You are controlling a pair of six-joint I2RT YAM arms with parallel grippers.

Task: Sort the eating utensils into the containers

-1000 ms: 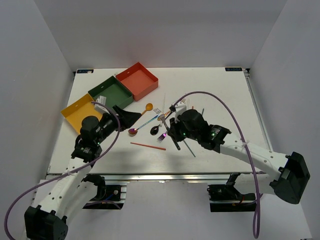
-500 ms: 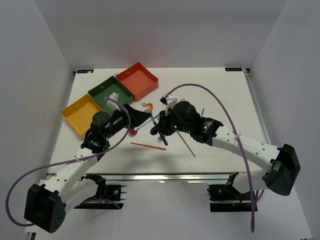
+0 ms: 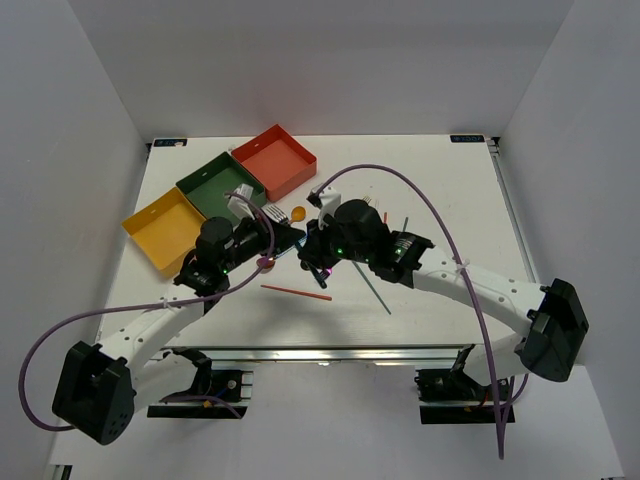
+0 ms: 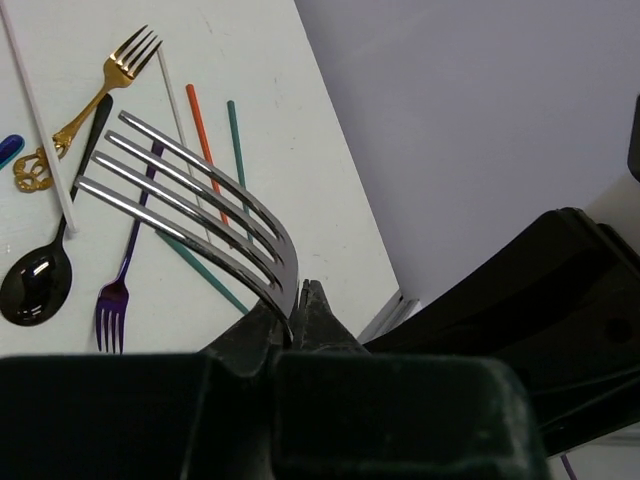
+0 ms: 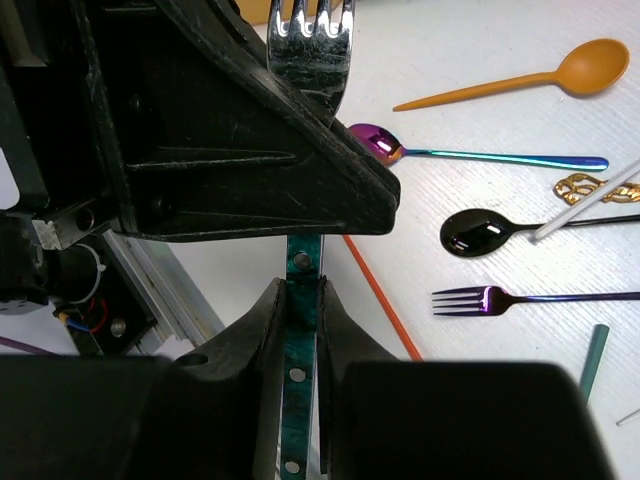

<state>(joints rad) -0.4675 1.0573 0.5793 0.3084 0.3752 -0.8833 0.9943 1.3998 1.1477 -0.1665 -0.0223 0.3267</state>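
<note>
One of the eating utensils, a silver fork (image 4: 190, 205) with a riveted teal handle (image 5: 302, 285), hangs above the table between both arms. My left gripper (image 4: 298, 300) is shut on its neck just below the tines. My right gripper (image 5: 302, 300) is shut on the teal handle. From above the two grippers (image 3: 285, 236) (image 3: 312, 255) meet nose to nose, with the tines (image 3: 272, 212) pointing towards the containers: yellow (image 3: 160, 232), dark green (image 3: 222, 185) and red-orange (image 3: 275, 160). Loose utensils lie under and beside my right arm.
On the table lie an orange spoon (image 5: 560, 78), an iridescent spoon (image 5: 470, 155), a black spoon (image 5: 480, 232), a purple fork (image 5: 520, 298), a gold fork (image 4: 100, 95), a red chopstick (image 3: 296, 292) and a teal chopstick (image 3: 378, 290). The near table edge (image 5: 140, 275) is close.
My right arm carried the fork left towards my left arm. My left gripper moved right to meet it and went from open to shut on the fork's neck.
</note>
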